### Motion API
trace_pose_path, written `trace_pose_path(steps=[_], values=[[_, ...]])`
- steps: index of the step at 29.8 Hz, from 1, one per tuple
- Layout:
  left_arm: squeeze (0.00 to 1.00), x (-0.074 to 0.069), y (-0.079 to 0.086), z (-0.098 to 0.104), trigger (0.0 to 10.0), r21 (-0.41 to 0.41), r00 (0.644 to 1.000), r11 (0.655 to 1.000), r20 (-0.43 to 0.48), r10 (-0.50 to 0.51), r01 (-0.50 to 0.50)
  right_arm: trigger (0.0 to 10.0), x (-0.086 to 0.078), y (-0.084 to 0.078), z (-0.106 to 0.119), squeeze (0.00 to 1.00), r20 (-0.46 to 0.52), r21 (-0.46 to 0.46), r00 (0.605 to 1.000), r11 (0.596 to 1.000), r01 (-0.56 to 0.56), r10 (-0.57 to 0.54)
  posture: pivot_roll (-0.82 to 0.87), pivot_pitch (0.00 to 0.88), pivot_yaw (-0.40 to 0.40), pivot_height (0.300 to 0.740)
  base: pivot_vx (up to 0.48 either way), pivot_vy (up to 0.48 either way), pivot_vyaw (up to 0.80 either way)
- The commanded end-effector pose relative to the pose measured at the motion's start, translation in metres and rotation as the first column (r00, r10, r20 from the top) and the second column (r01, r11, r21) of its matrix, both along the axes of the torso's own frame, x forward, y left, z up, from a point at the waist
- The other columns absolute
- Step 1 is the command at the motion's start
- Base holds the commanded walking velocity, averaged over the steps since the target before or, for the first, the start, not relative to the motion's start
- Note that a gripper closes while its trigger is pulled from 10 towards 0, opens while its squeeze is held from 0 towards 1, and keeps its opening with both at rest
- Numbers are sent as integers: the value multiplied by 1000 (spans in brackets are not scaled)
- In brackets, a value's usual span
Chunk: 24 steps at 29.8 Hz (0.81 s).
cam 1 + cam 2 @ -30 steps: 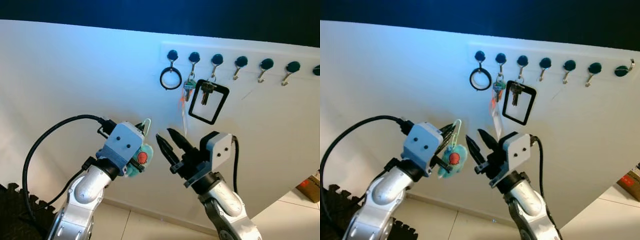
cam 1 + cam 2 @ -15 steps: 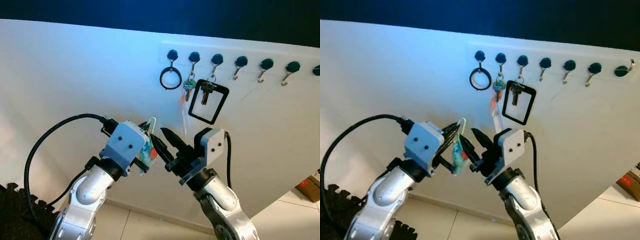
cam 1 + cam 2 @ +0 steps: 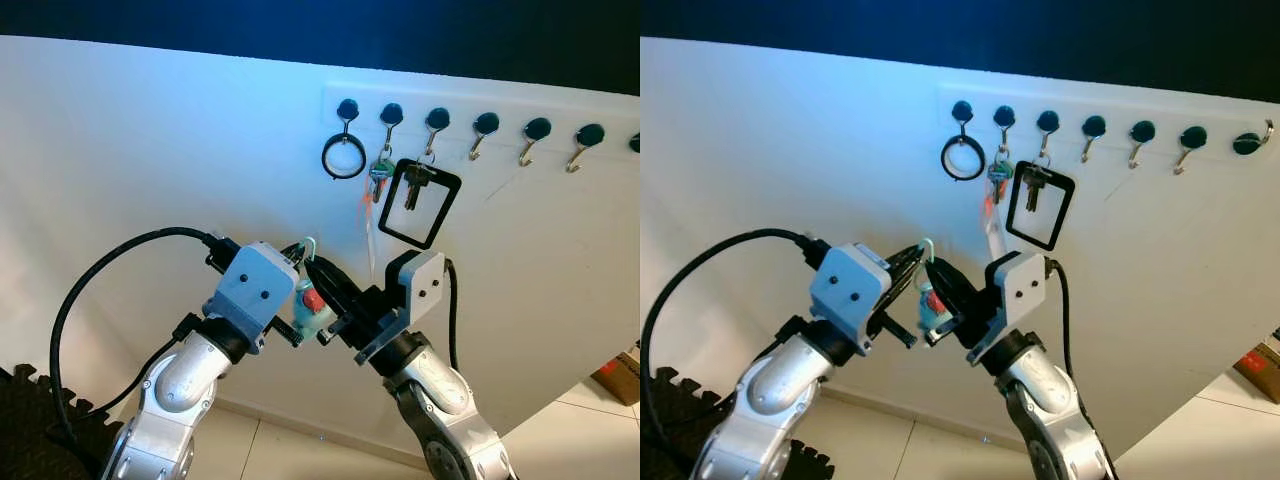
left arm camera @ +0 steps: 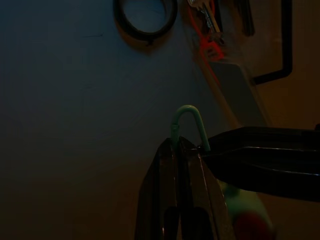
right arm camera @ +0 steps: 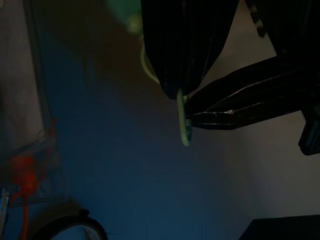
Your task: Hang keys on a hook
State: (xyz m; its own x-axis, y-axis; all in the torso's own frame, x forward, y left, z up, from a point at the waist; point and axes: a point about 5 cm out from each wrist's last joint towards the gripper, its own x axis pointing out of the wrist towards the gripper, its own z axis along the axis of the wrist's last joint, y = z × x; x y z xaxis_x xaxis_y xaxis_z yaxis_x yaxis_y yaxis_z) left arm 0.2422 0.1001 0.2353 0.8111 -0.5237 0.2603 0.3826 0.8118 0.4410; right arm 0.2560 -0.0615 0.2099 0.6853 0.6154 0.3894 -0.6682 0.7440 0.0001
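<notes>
The left gripper (image 3: 299, 262) and the right gripper (image 3: 318, 278) meet in front of the white wall (image 3: 150, 150), low in the middle of the head view. Both have pinched their black fingers on the same thing: a small keychain (image 3: 310, 300). Its mint-green clip (image 4: 189, 125) pokes up at 12 o'clock from the left gripper's closed fingertips, and the right gripper's fingers (image 4: 260, 157) come in from 3 o'clock and press on the clip too. The soft part of the keychain hangs down at 6 o'clock from where the fingers meet.

The keychain looks like a little teal toy with a red spot on it. Its clip is a thin green loop, curved at the top.

Up at 1 o'clock from the grippers is a row of hooks (image 3: 486, 124) with dark round knobs. A black ring (image 3: 342, 158) hangs on the first one. Next comes a bunch of keys (image 3: 380, 177) with an orange strap, and then a black square frame (image 3: 418, 203) with a key inside it. The other hooks to the right are bare.
</notes>
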Motion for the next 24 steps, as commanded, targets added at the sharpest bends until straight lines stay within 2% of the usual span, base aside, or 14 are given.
trace_pose_path(steps=[1,3,4,5,6,7,8,10,11,13,14,15,22,24], values=[[0,-4,-3,1,10000,-12,1000,1000,-6,-27,27,0,1,2,-4,0,-17,0,1000,1000,-10,10,107,170,1,740,0,0,0],[0,-4,-3,1,10000,-12,1000,1000,-6,-27,27,0,1,2,-4,0,-17,1,1000,1000,-8,8,107,170,2,740,0,0,0],[0,-3,-3,1,10000,-11,1000,1000,-6,-25,25,1961,1,2,-4,0,-17,2,1000,1000,-6,6,106,170,3,740,0,0,0],[0,-3,-3,1,10000,-10,1000,1000,-5,-22,22,4824,2,2,-4,0,-17,2,1000,1000,-2,2,106,170,4,740,0,0,0],[0,-3,-3,1,10000,-10,1000,1000,-5,-22,22,4824,2,2,-4,0,-17,2,1000,1000,-2,2,106,170,4,740,0,0,0],[0,-3,-3,1,10000,-10,1000,1000,-3,-17,17,10000,2,2,-4,0,-18,2,1000,1000,2,-2,105,170,4,740,0,0,0],[867,-3,-3,1,10000,-13,999,999,-11,-31,31,10000,2,1,-4,0,-19,2,1000,1000,7,-7,104,170,5,740,0,0,0],[867,-3,-3,0,10000,-15,999,999,-17,-41,41,10000,2,1,-4,0,-20,2,1000,1000,11,-11,104,170,5,740,0,0,0],[1000,-3,-3,1,10000,-13,999,999,-13,-29,29,10000,2,1,-4,0,-21,2,1000,1000,15,-15,103,169,5,740,0,0,0],[1000,-3,-2,1,10000,-6,1000,1000,-11,-28,28,10000,3,1,-4,0,-23,2,1000,1000,20,-20,102,169,6,740,0,0,0],[380,-4,-2,1,10000,1,1000,1000,-9,-30,30,10000,3,0,-5,0,-25,2,999,1000,24,-24,102,169,6,740,0,0,0],[0,-6,-2,1,10000,5,999,999,-18,-48,48,10000,4,0,-5,0,-27,0,999,1000,31,-31,103,170,7,740,0,0,0],[0,-15,2,0,10000,-25,992,994,-68,-104,103,10000,7,-2,-7,0,-32,-11,998,998,60,-60,103,170,10,740,0,0,0],[0,-24,11,-1,10000,-67,975,985,-148,-169,160,10000,9,-9,-12,0,-55,-21,993,994,106,-107,111,171,9,740,0,0,0]])
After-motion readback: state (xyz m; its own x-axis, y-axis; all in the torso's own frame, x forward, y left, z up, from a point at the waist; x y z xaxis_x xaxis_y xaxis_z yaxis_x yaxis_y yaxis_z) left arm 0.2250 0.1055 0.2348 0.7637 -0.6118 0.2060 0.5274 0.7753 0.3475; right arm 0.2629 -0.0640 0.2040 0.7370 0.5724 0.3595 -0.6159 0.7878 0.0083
